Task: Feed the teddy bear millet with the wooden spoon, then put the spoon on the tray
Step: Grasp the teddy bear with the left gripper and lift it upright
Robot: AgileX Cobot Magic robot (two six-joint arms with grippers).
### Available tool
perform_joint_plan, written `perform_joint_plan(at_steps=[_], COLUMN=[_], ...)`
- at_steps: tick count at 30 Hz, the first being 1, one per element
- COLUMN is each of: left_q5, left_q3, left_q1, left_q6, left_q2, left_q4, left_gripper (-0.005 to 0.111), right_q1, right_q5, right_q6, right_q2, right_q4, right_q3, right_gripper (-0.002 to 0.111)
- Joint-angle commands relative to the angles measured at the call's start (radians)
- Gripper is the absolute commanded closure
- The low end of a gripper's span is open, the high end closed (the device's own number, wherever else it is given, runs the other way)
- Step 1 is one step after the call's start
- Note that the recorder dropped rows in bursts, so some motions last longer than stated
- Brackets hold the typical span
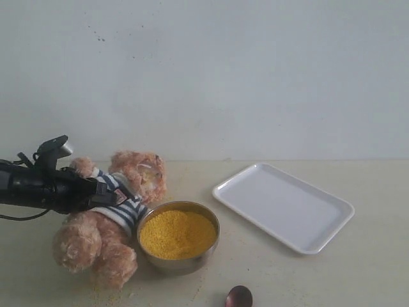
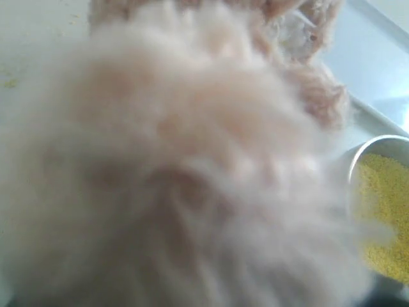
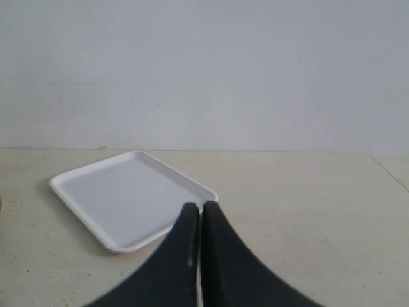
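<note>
While the left hand point(image 1: 114, 196) is pressed into the striped shirt of the teddy bear point(image 1: 96, 243), which slumps against the steel bowl point(image 1: 185, 263) on the side away from the tray point(image 1: 284, 206), fur fills the left wrist view and hides the fingers, so I cannot tell whether that hand grips the bear or merely nudges it. The main risk is the bear itself: it looks soft and top-heavy, and a pinch on loose cloth alone could let it flop onto the millet point(image 1: 177, 234) heaped in the bowl, or shove the bowl and spill grains over the tabletop point(image 1: 358, 268). The right hand point(image 3: 199, 210) is closed on nothing and faces the tray. The wooden spoon point(image 1: 239, 297) lies on the tabletop near the bowl, with only its oval end showing at the edge of the exterior view. Its slim handle, out of sight, may be awkward to lift off the flat surface, and a tilted grip would likely shed millet before it reaches the bear's mouth.
</note>
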Motion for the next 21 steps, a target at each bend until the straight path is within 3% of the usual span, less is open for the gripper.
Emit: perform_joint_plan(at_steps=[1, 9, 16, 21], left_q5=[0.028, 0.074, 0.277, 0.32], left_q3=[-0.007, -0.007, 0.019, 0.08], left_q1=[0.006, 0.083, 0.178, 0.187], left_q6=[-0.025, -0.18, -0.283, -0.341], left_q2=[-0.002, -0.033, -0.163, -0.235], left_q4=[0.044, 0.132, 0.155, 0.155], left_gripper=[0.103, 0.103, 0.103, 0.103], right_q1=[-0.001, -0.001, -0.001, -0.001], right_q5=[-0.011, -0.011, -0.011, -0.011], right_q6=[-0.002, -0.002, -0.002, -0.002], right_q2=[-0.004, -0.004, -0.004, -0.004], right_q4=[0.0, 0.0, 0.0, 0.0], right_q3=[-0.001, -0.001, -0.001, -0.001], right_gripper=[0.108, 0.108, 0.108, 0.108])
